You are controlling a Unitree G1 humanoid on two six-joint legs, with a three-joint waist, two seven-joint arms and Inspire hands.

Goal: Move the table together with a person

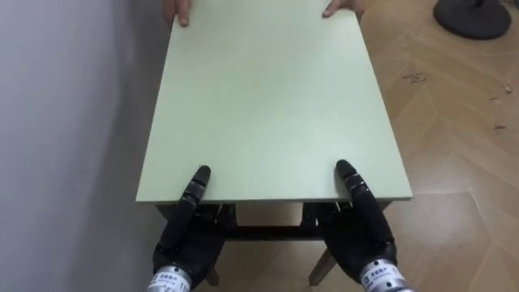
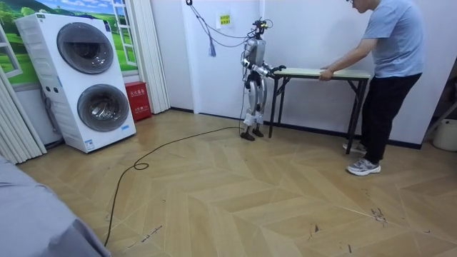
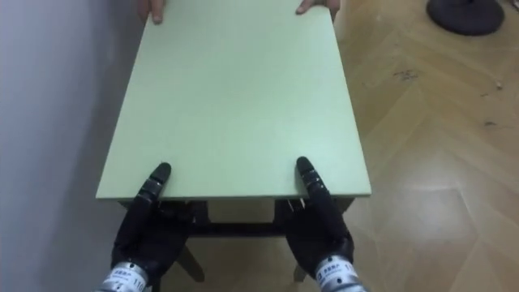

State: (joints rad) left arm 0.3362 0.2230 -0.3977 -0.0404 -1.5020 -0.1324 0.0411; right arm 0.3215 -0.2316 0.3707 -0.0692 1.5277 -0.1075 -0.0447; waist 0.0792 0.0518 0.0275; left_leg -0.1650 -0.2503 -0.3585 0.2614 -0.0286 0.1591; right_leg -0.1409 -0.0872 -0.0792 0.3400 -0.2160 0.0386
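A pale green table (image 1: 268,97) with dark legs stands lengthwise before me. My left hand (image 1: 182,235) and right hand (image 1: 361,231) clasp its near edge, each with the thumb laid on top and the rest under the board. At the far edge a person's hands (image 1: 177,12) grip the two corners. In the room view I stand at the table's (image 2: 321,72) left end, and the person (image 2: 385,78) leans in at its right end, holding it.
A white wall (image 1: 65,122) runs close along the table's left side. Open wood floor (image 1: 454,146) lies to the right, with a dark round base (image 1: 474,16) at the far right. Stacked white washing machines (image 2: 89,78) stand at the room view's left.
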